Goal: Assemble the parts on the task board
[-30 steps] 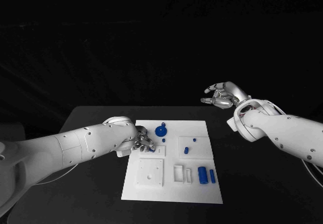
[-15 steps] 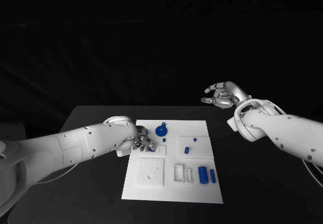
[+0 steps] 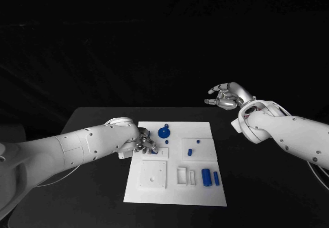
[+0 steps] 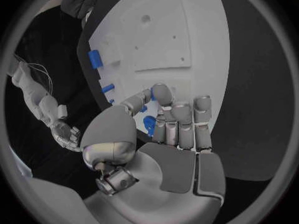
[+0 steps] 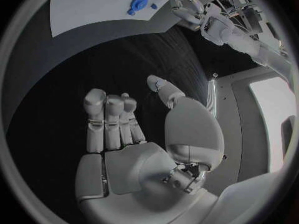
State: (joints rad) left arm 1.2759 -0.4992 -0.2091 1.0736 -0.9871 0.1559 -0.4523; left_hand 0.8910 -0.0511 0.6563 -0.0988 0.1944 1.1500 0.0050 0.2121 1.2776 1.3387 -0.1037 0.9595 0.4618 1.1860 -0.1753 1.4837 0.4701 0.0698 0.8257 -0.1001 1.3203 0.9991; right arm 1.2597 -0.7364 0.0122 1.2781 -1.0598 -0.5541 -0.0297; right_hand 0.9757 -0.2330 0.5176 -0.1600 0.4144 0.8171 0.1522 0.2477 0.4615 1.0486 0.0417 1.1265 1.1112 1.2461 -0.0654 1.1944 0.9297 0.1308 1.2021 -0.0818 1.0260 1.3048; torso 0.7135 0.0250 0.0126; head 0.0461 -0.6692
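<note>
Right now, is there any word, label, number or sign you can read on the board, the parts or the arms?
None: no text can be read.
The task board is plain white, with no print that shows.
The blue parts carry no marks.
The left hand and right hand show no readable label.

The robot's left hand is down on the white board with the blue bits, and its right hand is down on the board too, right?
Not quite. The left hand is down at the task board, but the head view shows the right hand raised off to the side, away from the board and holding nothing.
</note>
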